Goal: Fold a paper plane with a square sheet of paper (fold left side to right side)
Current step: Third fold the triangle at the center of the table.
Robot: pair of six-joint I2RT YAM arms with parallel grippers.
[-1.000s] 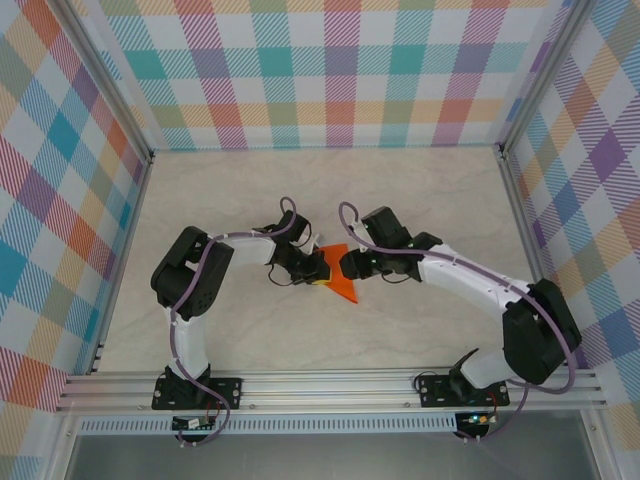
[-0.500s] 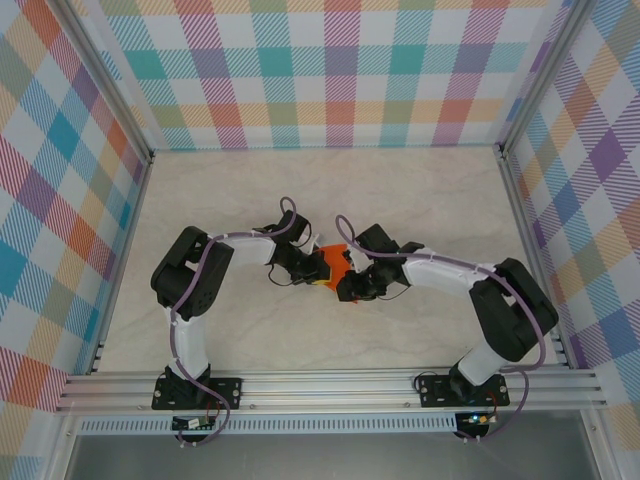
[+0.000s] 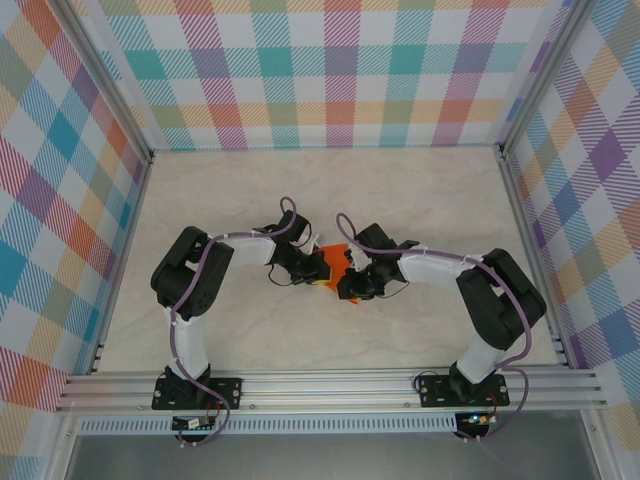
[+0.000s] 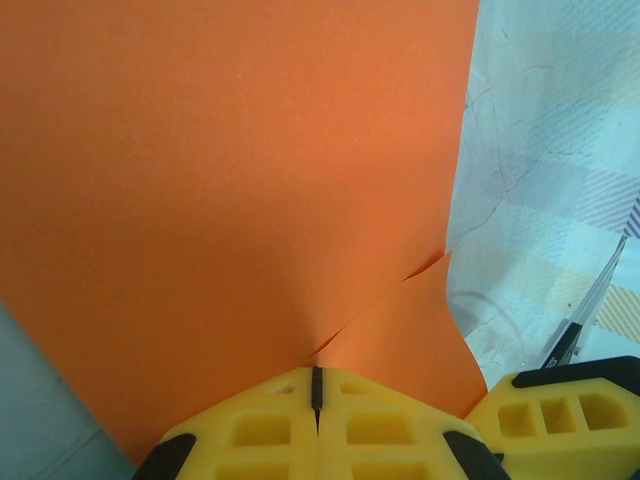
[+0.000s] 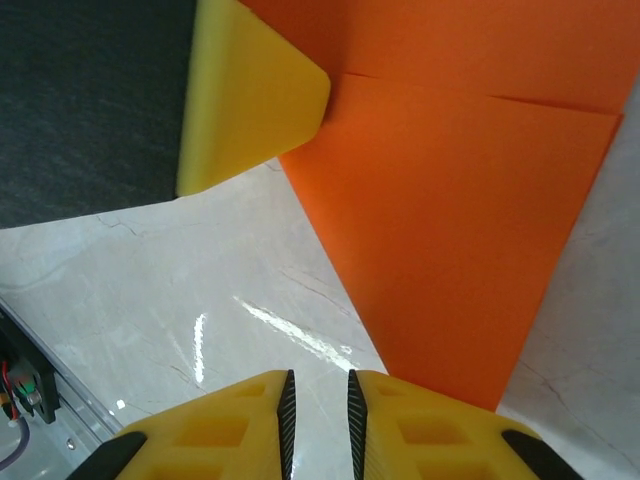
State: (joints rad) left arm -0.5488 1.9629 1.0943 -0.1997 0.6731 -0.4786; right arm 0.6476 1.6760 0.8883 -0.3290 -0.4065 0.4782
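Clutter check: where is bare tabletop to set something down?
Free: the far strip of pale marbled tabletop along the plaid back wall; the near patch between the arm bases. Crowded: centre, where left gripper and right gripper meet at the orange paper sheet.

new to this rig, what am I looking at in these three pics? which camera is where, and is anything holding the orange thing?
Two small robot arms, bolted at the near edge of a table. The wide picture comes from a fixed camera above and behind them: left arm, right arm, meeting over a sheet of orange paper. The close-ups come from a camera on each wrist. Left wrist: the left arm's fingers, yellow, are shut on the paper's edge, which puckers there. Right wrist: the right arm's fingers stand a narrow gap apart with nothing between them; a corner of the paper ends just beside them.
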